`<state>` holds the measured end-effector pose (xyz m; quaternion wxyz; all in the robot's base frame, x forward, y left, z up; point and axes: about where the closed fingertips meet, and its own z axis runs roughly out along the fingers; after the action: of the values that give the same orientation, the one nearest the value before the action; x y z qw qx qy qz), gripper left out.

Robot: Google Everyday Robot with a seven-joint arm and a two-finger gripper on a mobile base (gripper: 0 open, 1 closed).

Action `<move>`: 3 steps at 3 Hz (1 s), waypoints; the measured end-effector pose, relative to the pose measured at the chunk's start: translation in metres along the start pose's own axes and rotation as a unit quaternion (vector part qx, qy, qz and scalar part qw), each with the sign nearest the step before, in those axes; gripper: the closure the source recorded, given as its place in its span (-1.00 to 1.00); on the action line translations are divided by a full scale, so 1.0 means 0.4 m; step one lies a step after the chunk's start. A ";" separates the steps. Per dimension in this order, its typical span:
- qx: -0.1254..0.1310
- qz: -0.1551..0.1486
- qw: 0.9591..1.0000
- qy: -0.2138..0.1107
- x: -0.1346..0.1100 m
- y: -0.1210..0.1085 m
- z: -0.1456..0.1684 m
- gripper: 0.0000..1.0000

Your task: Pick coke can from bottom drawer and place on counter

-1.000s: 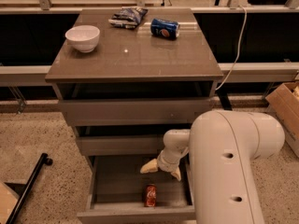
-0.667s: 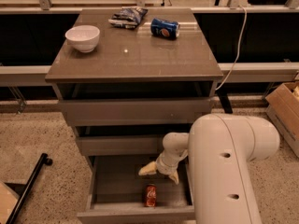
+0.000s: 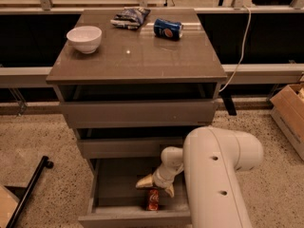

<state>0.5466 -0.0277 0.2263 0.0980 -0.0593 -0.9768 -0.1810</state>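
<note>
The coke can (image 3: 153, 199), red with white markings, lies on its side on the grey floor of the open bottom drawer (image 3: 111, 194), near the drawer's front. My gripper (image 3: 156, 185) hangs inside the drawer just above the can's far end, its pale fingers spread on either side, open and holding nothing. My white arm (image 3: 213, 175) fills the lower right and hides the drawer's right part. The counter (image 3: 137, 56) is the glossy grey-brown top of the cabinet above.
On the counter stand a white bowl (image 3: 84, 38) at the left, a blue Pepsi can (image 3: 168, 28) lying at the back right and a chip bag (image 3: 129, 18) at the back. A cardboard box (image 3: 290, 113) sits on the floor at right, a black bar (image 3: 28, 189) at left.
The gripper has sunk slightly lower toward the coke can. The can and the counter items have not moved.
</note>
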 end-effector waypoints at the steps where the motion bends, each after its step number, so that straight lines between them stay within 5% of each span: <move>1: -0.012 0.006 1.000 0.017 -0.016 0.002 0.077 -1.00; 3: -0.050 0.032 0.995 0.081 -0.044 -0.031 0.246 -1.00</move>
<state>0.5453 -0.0047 0.1281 0.1791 -0.0803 -0.9531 -0.2305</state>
